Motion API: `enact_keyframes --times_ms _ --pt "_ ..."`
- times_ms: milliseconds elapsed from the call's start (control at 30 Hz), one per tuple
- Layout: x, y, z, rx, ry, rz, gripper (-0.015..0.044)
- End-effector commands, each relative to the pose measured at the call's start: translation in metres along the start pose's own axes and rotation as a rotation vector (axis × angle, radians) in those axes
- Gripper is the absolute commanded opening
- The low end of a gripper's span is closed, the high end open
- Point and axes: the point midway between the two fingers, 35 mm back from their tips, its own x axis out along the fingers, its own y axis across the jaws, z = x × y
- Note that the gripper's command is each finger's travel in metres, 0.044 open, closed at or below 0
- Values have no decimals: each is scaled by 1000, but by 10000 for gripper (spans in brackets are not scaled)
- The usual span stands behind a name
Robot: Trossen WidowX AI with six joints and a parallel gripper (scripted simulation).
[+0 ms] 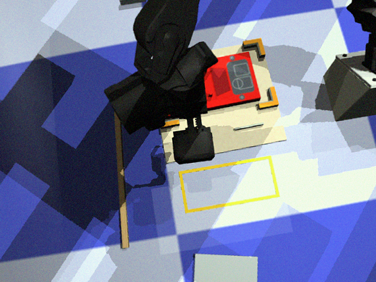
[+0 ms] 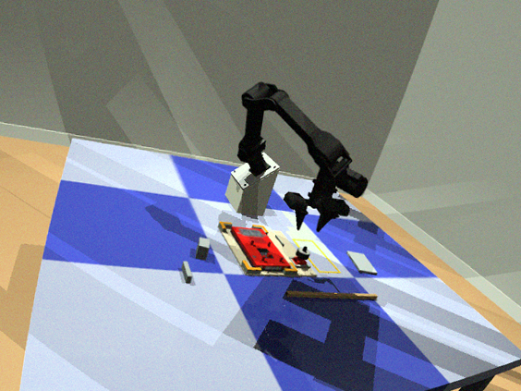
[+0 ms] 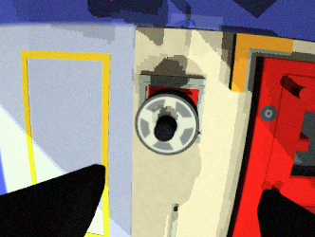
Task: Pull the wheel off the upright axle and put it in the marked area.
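From above, the arm (image 1: 166,47) covers the wheel, its axle and the left half of the red plate (image 1: 234,81), and the frame's top edge cuts off the arm's upper links. Beside the red plate, the wrist view crops both fingers at the bottom edge, but the left one's tip is seen. In the exterior view the wheel (image 2: 301,253) is too small to make out detail.

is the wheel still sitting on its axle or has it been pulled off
On the axle. The wheel sits on its red mount on the board, outside the yellow marked area; the open gripper hovers above.
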Motion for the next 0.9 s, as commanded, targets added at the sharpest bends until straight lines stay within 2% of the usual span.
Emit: enact_keyframes --times_ms 0,467,600,767,867 --pt "3 4 1 -55 -13 -37 300" --pt "5 14 0 -55 -13 -37 300" --pt "26 13 2 -55 -13 -36 300" --pt "72 11 2 -55 -13 -39 300" --pt "79 12 2 -55 -13 -40 300"
